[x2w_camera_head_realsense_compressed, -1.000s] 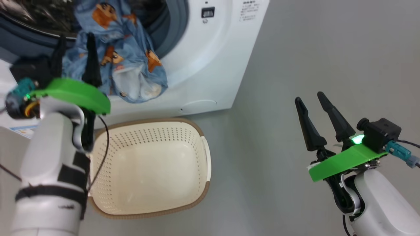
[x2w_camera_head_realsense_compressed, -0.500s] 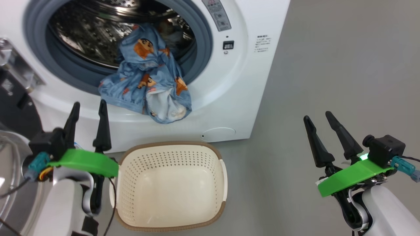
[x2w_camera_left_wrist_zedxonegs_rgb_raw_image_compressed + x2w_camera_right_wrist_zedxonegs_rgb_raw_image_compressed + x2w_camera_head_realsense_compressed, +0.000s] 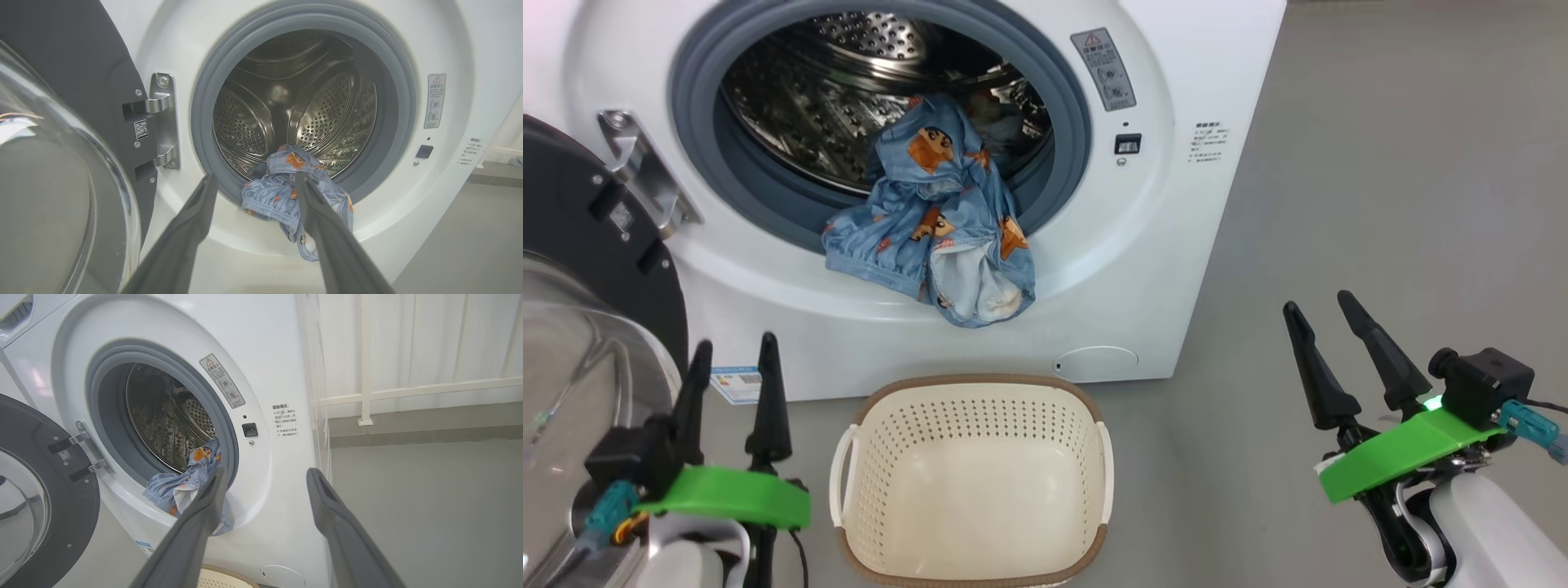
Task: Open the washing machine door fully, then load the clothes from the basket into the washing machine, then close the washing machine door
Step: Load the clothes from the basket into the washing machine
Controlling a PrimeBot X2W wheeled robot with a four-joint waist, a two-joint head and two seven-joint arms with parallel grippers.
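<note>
door (image 3: 572, 212) standing wide open at far left, hinged to washer (image 3: 1176, 245). blue print cloth (image 3: 931, 237) hanging half out over gasket (image 3: 1063, 106) lip, rest lying in drum (image 3: 792, 106). basket (image 3: 968, 384) sitting empty on floor (image 3: 1380, 163) just in front of washer. l gripper (image 3: 735, 343) hovering near left of basket, jaws spread, holding nothing. r gripper (image 3: 1316, 302) hovering well right over floor, jaws spread too.

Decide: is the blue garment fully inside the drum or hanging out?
Partly out: the blue garment drapes over the grey gasket, below the opening.
</note>
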